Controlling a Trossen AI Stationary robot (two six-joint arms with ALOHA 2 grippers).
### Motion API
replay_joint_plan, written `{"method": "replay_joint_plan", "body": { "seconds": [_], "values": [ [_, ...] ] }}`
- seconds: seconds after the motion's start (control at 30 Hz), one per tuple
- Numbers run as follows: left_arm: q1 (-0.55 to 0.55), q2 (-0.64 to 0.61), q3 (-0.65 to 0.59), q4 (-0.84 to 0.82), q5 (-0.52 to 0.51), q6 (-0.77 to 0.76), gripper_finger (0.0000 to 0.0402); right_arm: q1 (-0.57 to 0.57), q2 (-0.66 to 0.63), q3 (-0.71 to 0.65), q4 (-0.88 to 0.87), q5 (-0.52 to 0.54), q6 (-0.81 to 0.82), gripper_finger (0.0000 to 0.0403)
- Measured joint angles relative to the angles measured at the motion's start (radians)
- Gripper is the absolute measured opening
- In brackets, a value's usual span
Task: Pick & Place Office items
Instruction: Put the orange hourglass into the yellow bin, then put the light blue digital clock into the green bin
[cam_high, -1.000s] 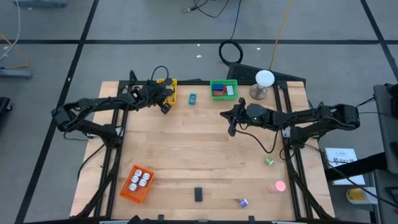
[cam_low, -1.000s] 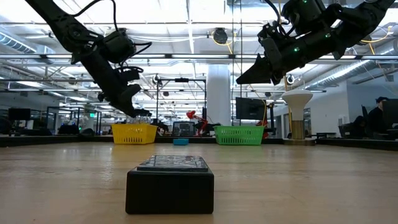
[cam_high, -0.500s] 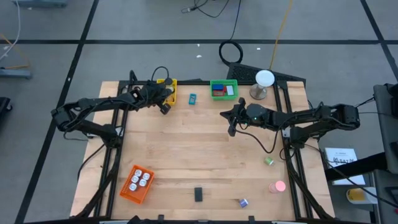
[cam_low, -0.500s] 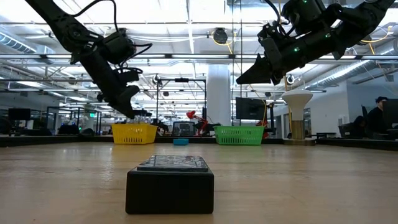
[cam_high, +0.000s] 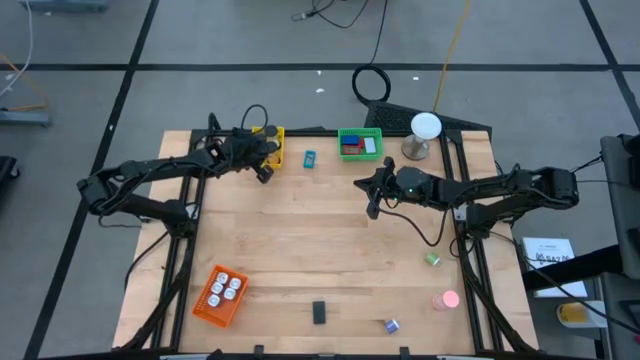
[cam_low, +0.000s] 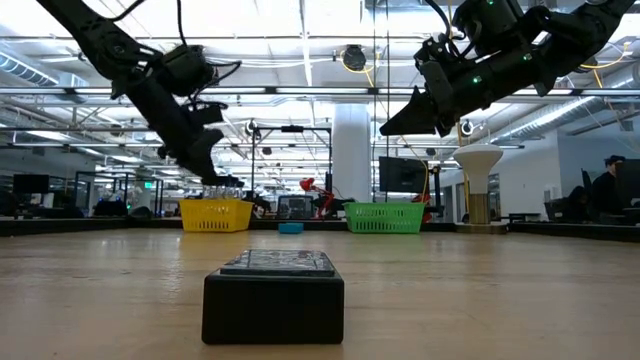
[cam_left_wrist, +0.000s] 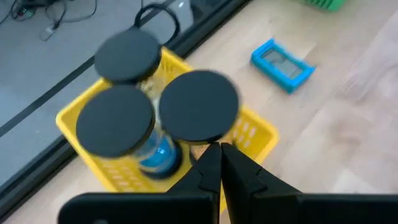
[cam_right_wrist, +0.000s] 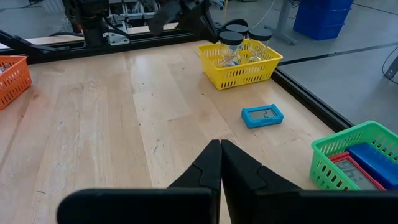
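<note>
My left gripper (cam_left_wrist: 216, 152) is shut and hovers at the yellow basket (cam_high: 272, 146) on the table's far left. The basket holds three black-lidded jars (cam_left_wrist: 115, 121). The gripper also shows in the low view (cam_low: 218, 180). My right gripper (cam_right_wrist: 219, 149) is shut and empty, held in the air right of the table's middle (cam_high: 372, 206). A blue piece (cam_high: 310, 158) lies flat between the yellow and green baskets. A black block (cam_high: 319, 312), a purple and white clip (cam_high: 390, 325), a pink round piece (cam_high: 446, 299) and a green clip (cam_high: 432, 258) lie on the near half. My left gripper's shut fingertips (cam_left_wrist: 211, 155) stand just at the near rim of one jar's black lid (cam_left_wrist: 199, 106), coming slanting down from the near side. I cannot tell whether they touch it.
A green basket (cam_high: 360, 143) with red and blue blocks stands at the far middle. An orange basket (cam_high: 222, 294) with white bits is near the left. A white ball on a grey stand (cam_high: 424, 130) is at the far right. The wood between the arms is bare.
My left arm has shifted slightly up and toward the table's left by the yellow basket, its fingers still shut. My right arm has kept still.
</note>
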Motion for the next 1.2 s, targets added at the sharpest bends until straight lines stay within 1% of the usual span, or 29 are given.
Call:
{"method": "replay_joint_plan", "body": {
  "seconds": [0.13,0.23,0.37,0.47,0.53,0.63,0.73,0.9,0.97,1.03,1.1,1.2],
  "values": [
    [-0.038,-0.031,-0.015,0.002,0.009,-0.001,0.0010,0.000,0.000,0.000,0.000,0.000,0.000,0.0000],
    [-0.076,-0.073,-0.058,0.042,0.008,-0.009,0.0010,0.000,0.000,0.000,0.000,0.000,0.000,0.0000],
    [-0.168,-0.111,-0.106,0.080,0.012,-0.013,0.0010,0.000,0.000,0.000,0.000,0.001,0.000,0.0000],
    [-0.243,-0.119,-0.097,0.097,0.009,-0.075,0.0010,0.000,0.000,0.000,0.000,0.002,0.000,0.0000],
    [-0.286,-0.103,-0.070,0.094,0.002,-0.132,0.0010,0.000,0.000,0.000,0.000,0.002,0.001,0.0000],
    [-0.333,-0.033,-0.008,0.104,-0.061,-0.200,0.0010,0.000,0.000,0.000,0.000,0.002,0.002,0.0000],
    [-0.339,0.077,0.071,0.103,-0.131,-0.241,0.0010,0.000,0.000,0.000,0.000,0.002,0.003,0.0000],
    [-0.312,0.299,0.219,0.098,-0.140,-0.255,0.0017,0.000,0.000,0.000,-0.013,0.001,0.003,0.0000],
    [-0.300,0.376,0.277,0.088,-0.160,-0.252,0.0034,0.000,0.000,0.000,-0.017,0.002,0.003,0.0000],
    [-0.287,0.442,0.335,0.058,-0.199,-0.249,0.0060,0.000,0.000,0.000,-0.017,0.001,0.003,0.0000],
    [-0.272,0.496,0.385,0.024,-0.218,-0.248,0.0093,0.000,0.000,0.000,-0.017,0.001,0.001,0.0000],
    [-0.249,0.556,0.444,-0.011,-0.218,-0.277,0.0148,0.000,0.000,0.000,-0.017,0.001,0.001,0.0000]
  ]
}}
